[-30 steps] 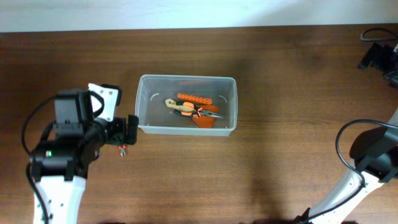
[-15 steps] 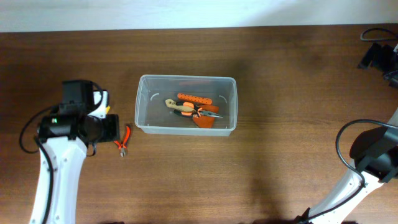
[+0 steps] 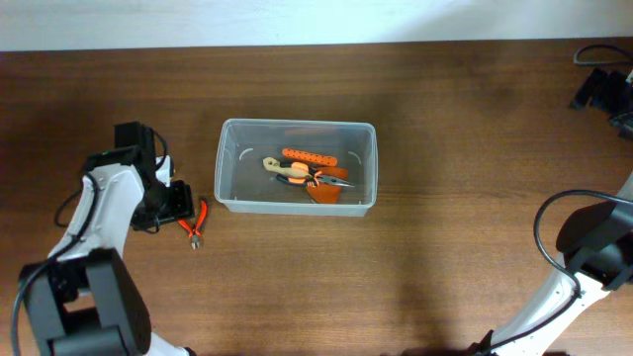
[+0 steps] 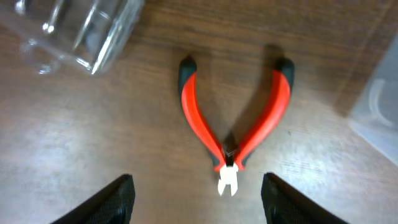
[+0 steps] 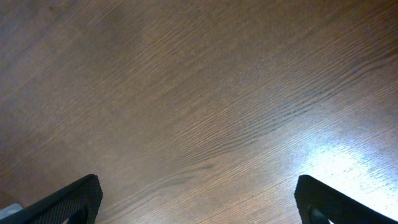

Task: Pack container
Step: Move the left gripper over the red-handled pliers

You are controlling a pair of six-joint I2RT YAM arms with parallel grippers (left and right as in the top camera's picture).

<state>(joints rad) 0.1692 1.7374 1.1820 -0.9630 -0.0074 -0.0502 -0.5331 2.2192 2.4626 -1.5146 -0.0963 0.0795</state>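
Orange tools (image 3: 312,176) already lie in the clear container (image 3: 226,178) in the middle of the tabletop (image 3: 445,247), but the red-handled cutters (image 4: 233,134) wait outside near its wall, the left end effector (image 4: 198,202) poised over them, fingers (image 4: 118,199) apart, nothing gripped.

Cutters (image 3: 195,223) on table (image 3: 455,148), left of container (image 3: 297,124), tools (image 3: 309,174) inside container

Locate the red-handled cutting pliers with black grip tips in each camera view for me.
Overhead: the red-handled cutting pliers lie just left of the clear plastic container, near its lower left corner.
Left wrist: centre of frame, handles spread toward the top, nose pointing down.
Right wrist: not in view.
Shared landmark: the container, whose corner shows at the left wrist view's right edge.
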